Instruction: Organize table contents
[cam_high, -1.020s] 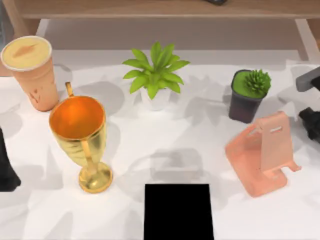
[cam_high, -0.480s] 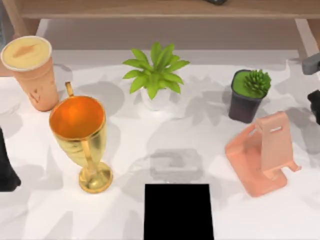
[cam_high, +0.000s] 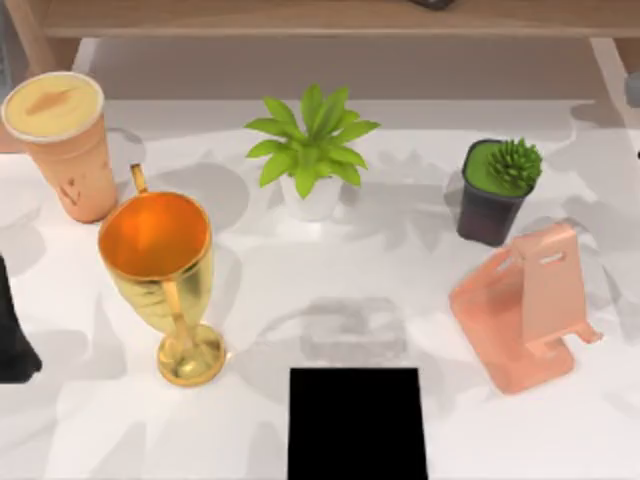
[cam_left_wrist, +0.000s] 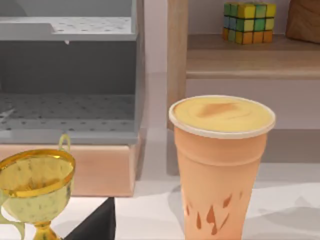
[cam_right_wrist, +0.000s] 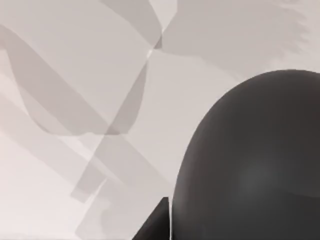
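Note:
An orange paper cup (cam_high: 58, 140) with a cream top stands at the back left of the white table (cam_high: 300, 290). It also rises upright close ahead in the left wrist view (cam_left_wrist: 220, 165). My left gripper (cam_high: 10, 340) is parked at the left edge, in front of the cup. A dark grey rounded mouse (cam_right_wrist: 255, 160) hangs above the tabletop in the right wrist view with my right gripper shut on it. A grey sliver of the mouse (cam_high: 635, 90) shows at the far right edge of the top view.
A gold goblet (cam_high: 160, 280) stands right of the left arm. A leafy plant (cam_high: 310, 150) is at the back middle, with a dark succulent pot (cam_high: 495, 190) and a pink phone stand (cam_high: 525, 305) to the right. A black mat (cam_high: 357, 425) lies at the front. A wooden shelf (cam_high: 320, 15) runs along the back.
My right arm has moved right and toward the back with the mouse, almost leaving the top view. Everything else stays put.

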